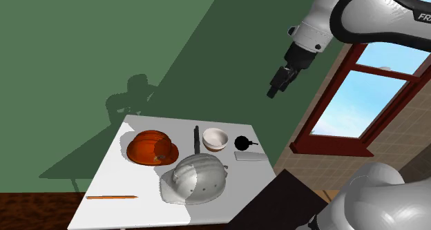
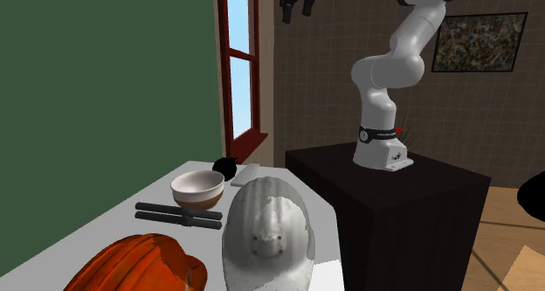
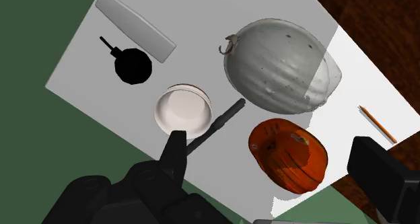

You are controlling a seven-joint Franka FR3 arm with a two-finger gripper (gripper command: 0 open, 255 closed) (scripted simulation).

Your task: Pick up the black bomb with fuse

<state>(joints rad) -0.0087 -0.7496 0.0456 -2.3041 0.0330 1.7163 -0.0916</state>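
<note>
The black bomb (image 1: 243,143) is a small round ball with a short fuse, resting near the far right corner of the white table (image 1: 138,208). It lies between a white bowl (image 1: 215,139) and a flat grey slab (image 1: 249,155). My gripper (image 1: 273,92) hangs high above that corner, well clear of everything. In the wrist view the bomb (image 3: 132,65) lies far below, ahead of one finger (image 3: 176,148), and the gripper (image 3: 269,140) is open with nothing held. The second exterior view has the bomb (image 2: 225,167) behind the bowl (image 2: 197,189) and the gripper (image 2: 295,1) up by the ceiling.
A white hard hat (image 1: 197,179) and an orange hard hat (image 1: 152,148) take up the table's middle. A dark rod (image 1: 196,139) lies beside the bowl and a pencil (image 1: 110,196) near the front edge. A green wall and a window (image 1: 366,90) stand behind.
</note>
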